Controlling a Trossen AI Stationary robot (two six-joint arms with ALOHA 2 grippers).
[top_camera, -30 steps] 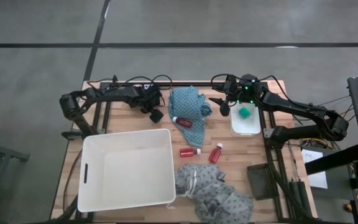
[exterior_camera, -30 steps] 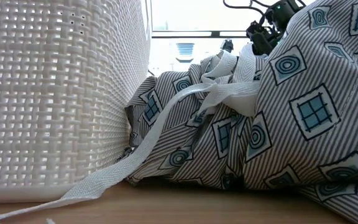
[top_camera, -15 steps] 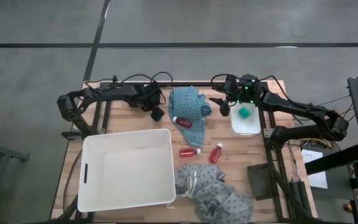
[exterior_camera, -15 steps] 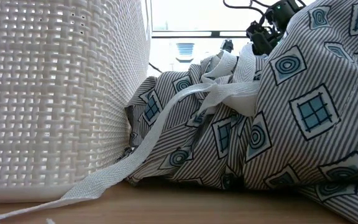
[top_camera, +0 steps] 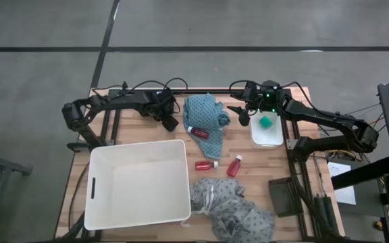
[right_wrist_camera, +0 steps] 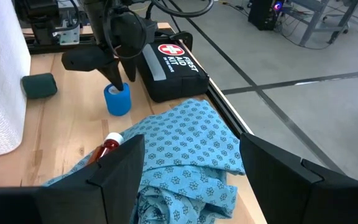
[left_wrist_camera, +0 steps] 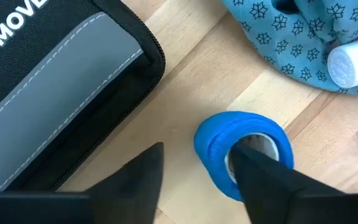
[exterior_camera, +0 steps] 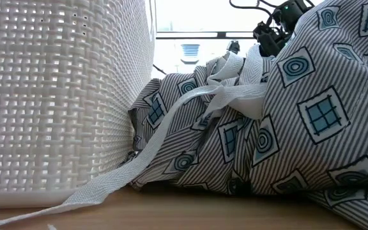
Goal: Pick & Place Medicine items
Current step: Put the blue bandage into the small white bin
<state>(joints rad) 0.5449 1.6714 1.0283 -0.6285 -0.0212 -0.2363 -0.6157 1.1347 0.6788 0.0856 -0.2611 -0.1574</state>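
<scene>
The blue round roll [left_wrist_camera: 213, 146] stands on end on the wood by the black first-aid pouch [left_wrist_camera: 55, 93]. My left gripper [left_wrist_camera: 199, 144] is open over it, one finger in its hole, the other outside toward the pouch; the right wrist view shows the left gripper [right_wrist_camera: 104, 71] on the roll [right_wrist_camera: 118, 102]. One red bottle [top_camera: 196, 131] lies on the teal patterned cloth [top_camera: 204, 115]; two more red bottles [top_camera: 206, 164] [top_camera: 234, 165] lie on bare wood. A dark teal roll [right_wrist_camera: 39, 85] lies near the basket. My right gripper [top_camera: 242, 116] hangs open beside the white tray [top_camera: 265, 135]. My left gripper comes down from above with one finger [left_wrist_camera: 260, 171] inside the blue roll's hollow [left_wrist_camera: 263, 140] and the other finger [left_wrist_camera: 138, 177] outside, well apart from its wall. The roll stands on the table. I cannot tell whether the inner finger touches the wall.
A large white woven basket [top_camera: 138, 182] fills the near left of the table. A grey patterned cloth [top_camera: 235, 210] lies heaped to its right and blocks the low view [exterior_camera: 286, 128]. A green piece [top_camera: 265, 122] sits on the white tray. A dark flat box [top_camera: 282, 196] lies near the right edge.
My left arm has risen a little, and its gripper has closed partway. The right arm and the bottles have kept still.
</scene>
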